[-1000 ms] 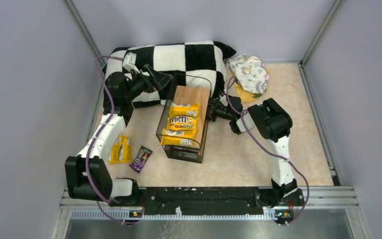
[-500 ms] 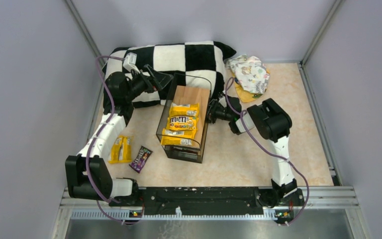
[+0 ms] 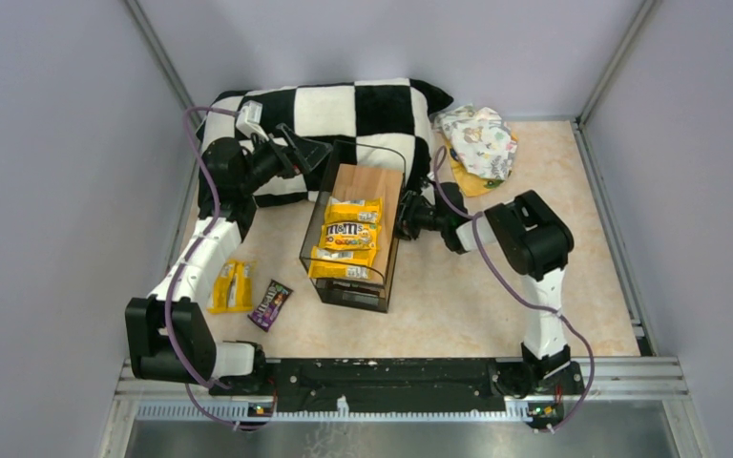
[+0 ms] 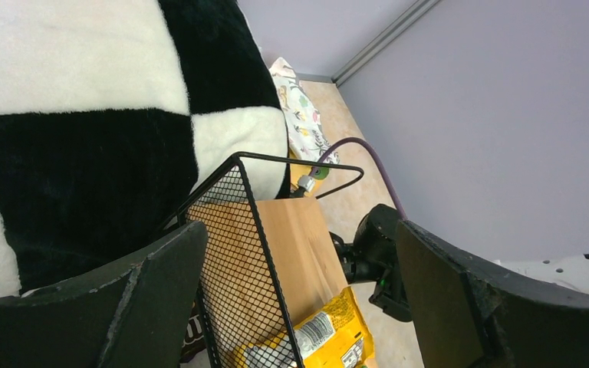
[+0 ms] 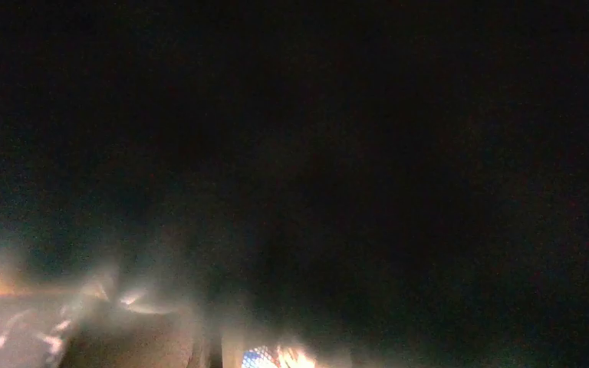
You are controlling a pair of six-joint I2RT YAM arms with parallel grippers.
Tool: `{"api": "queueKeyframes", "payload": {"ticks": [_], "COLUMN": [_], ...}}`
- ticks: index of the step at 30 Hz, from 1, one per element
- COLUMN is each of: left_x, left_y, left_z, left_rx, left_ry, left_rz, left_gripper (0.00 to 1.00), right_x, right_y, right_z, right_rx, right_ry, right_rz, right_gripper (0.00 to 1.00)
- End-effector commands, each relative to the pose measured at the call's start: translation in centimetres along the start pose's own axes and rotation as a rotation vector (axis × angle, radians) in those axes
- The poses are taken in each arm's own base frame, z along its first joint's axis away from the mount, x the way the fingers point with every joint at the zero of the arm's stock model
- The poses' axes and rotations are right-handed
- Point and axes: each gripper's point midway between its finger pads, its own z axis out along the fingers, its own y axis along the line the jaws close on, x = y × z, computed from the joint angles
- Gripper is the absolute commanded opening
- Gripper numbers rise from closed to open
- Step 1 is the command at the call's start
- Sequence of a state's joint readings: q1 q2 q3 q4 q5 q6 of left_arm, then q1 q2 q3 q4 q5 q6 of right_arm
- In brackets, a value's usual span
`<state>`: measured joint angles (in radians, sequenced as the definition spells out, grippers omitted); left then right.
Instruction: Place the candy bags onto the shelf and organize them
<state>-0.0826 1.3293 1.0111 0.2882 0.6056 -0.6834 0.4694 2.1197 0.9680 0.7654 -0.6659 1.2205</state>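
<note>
The shelf [image 3: 327, 196], a black wire rack with a wooden top board [image 3: 370, 183], stands mid-table. Three yellow candy bags [image 3: 346, 237] lie in a row on its board. Two more yellow bags [image 3: 232, 286] and a dark purple bag [image 3: 271, 304] lie on the table to its left. My left gripper [image 3: 315, 156] is open and empty, hovering at the shelf's far left corner; its wrist view shows the mesh [image 4: 238, 261], the board [image 4: 303, 241] and one yellow bag [image 4: 337, 337] between the fingers [image 4: 149, 295]. My right gripper [image 3: 407, 218] is against the shelf's right side; its wrist view is dark and blurred.
A big black-and-white checkered pillow [image 3: 344, 110] lies behind the shelf, touching its far end. A cartoon-print cloth [image 3: 479, 141] with a yellow edge lies at the back right. Grey walls enclose the table on three sides.
The right arm's elbow has shifted a little right and toward the near edge, while its gripper stays at the shelf's right side. The left arm and the bags have not moved.
</note>
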Motion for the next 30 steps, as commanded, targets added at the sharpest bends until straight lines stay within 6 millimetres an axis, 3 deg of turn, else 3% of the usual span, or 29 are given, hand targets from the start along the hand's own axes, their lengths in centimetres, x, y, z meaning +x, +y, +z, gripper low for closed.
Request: {"api": "queueKeyframes", "payload": {"ticks": [1, 7, 12, 15, 20, 24, 27, 30], "left_x": [-1.3, -1.4, -1.7, -1.6, -1.7, -2.9, -4.7, -4.2], "left_y": [-0.9, -0.8, -0.8, -0.5, -0.1, 0.9, 2.6, 4.3], "left_z": [0.0, -0.1, -0.3, -0.2, -0.1, -0.5, -2.0, -4.9], "left_rx": [0.036, 0.032, 0.029, 0.023, 0.013, -0.076, -0.295, -0.446], "left_ry": [-0.036, -0.038, -0.046, -0.044, -0.038, -0.076, -0.153, -0.157], "left_rz": [0.028, 0.031, 0.033, 0.031, 0.038, 0.136, 0.278, 0.274], "left_gripper": [0.99, 0.99, 0.99, 0.99, 0.99, 0.99, 0.99, 0.99], "right_x": [0.6, 0.2, -0.1, -0.3, -1.0, -4.8, -7.4, -7.5], "right_y": [1.6, 1.6, -1.0, -0.9, 0.6, 3.8, 5.7, 6.4], "right_z": [-1.1, -4.2, -9.3, -11.6, -11.2, -10.2, -9.9, -10.1], "right_rx": [-0.001, 0.066, 0.322, 0.396, 0.311, 0.167, 0.118, 0.098], "right_ry": [0.008, -0.007, -0.051, -0.098, -0.184, -0.402, -0.516, -0.534], "right_rz": [-0.086, -0.187, -0.349, -0.426, -0.404, -0.360, -0.381, -0.503], "right_gripper": [0.37, 0.40, 0.47, 0.50, 0.51, 0.52, 0.51, 0.51]}}
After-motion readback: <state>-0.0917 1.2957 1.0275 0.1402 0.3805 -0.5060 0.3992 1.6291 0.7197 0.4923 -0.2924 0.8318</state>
